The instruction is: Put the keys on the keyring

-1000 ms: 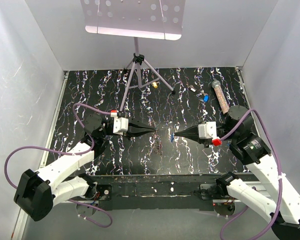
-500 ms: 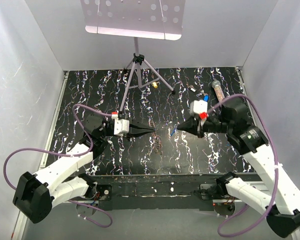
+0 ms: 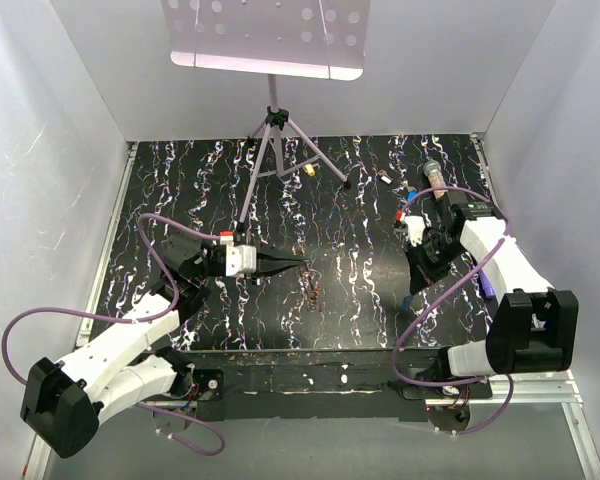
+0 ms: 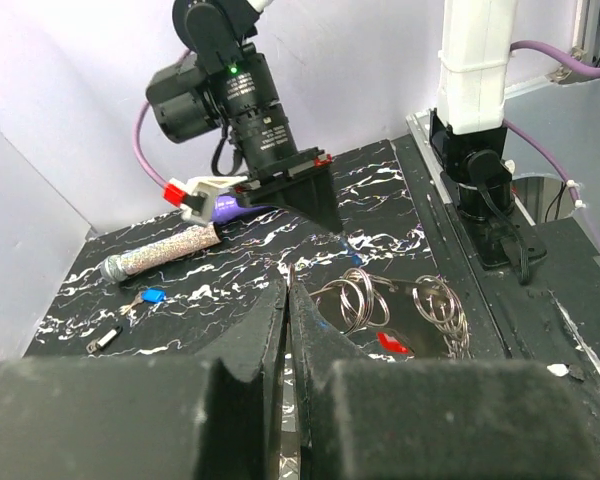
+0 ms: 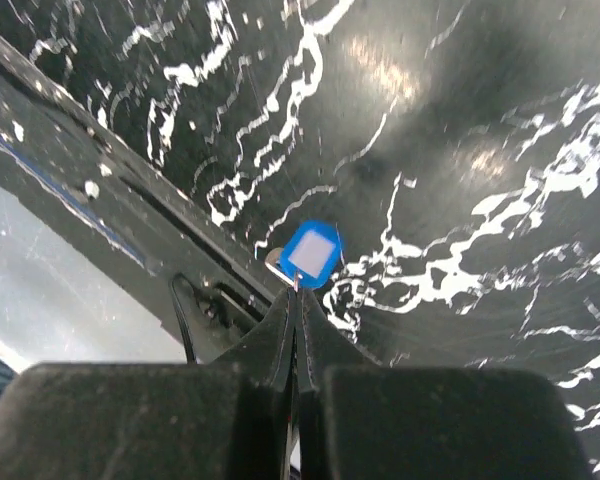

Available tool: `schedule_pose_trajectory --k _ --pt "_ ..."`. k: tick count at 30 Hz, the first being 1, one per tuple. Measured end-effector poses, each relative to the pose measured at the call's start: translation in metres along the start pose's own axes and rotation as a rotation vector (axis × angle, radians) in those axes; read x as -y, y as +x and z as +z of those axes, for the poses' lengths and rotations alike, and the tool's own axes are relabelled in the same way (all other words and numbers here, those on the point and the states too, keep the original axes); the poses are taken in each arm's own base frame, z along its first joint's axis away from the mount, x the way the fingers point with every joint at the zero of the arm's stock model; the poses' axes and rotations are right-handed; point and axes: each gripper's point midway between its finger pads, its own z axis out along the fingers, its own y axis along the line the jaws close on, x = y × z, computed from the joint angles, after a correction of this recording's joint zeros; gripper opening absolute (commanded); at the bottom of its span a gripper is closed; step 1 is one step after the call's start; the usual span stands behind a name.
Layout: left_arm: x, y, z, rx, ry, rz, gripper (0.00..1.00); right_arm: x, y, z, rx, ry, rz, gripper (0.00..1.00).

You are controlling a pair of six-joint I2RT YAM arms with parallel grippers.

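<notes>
My left gripper is shut on a thin wire of the keyring, whose linked grey loops hang just below and right of the tips. In the left wrist view the gripper pinches the wire, with the keyring loops and a red key beside them. My right gripper sits at the right and points toward the near edge. In the right wrist view it is shut on a blue-headed key held above the table's front edge. Another blue key and a yellow key lie at the back.
A music stand's tripod stands at the back centre. A glittery tube lies at the back right, with a purple pen by the right arm. A small silver piece lies near the tube. White walls close in three sides.
My right arm has swung back to the right and turned its gripper toward the near edge, carrying the blue key away from the left gripper. The left gripper has barely moved.
</notes>
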Motion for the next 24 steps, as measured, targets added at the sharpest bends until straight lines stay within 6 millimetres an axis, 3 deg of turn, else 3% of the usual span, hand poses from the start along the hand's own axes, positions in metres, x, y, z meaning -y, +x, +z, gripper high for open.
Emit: schedule_pose_trajectory --k 4,11,15,24 --pt "0.0 0.0 -0.001 -0.004 -0.005 0.004 0.0 0.005 0.024 0.005 -0.109 0.014 0.068 0.01" --pt "0.0 0.0 -0.001 -0.005 -0.006 0.002 0.0 0.026 0.03 0.03 -0.231 -0.001 0.213 0.01" --pt "-0.001 0.001 -0.001 -0.006 -0.008 0.002 0.0 0.04 0.018 0.043 -0.244 0.0 0.263 0.01" --pt "-0.001 0.001 -0.001 -0.01 -0.012 0.002 0.0 0.074 -0.028 0.056 -0.176 0.047 0.293 0.01"
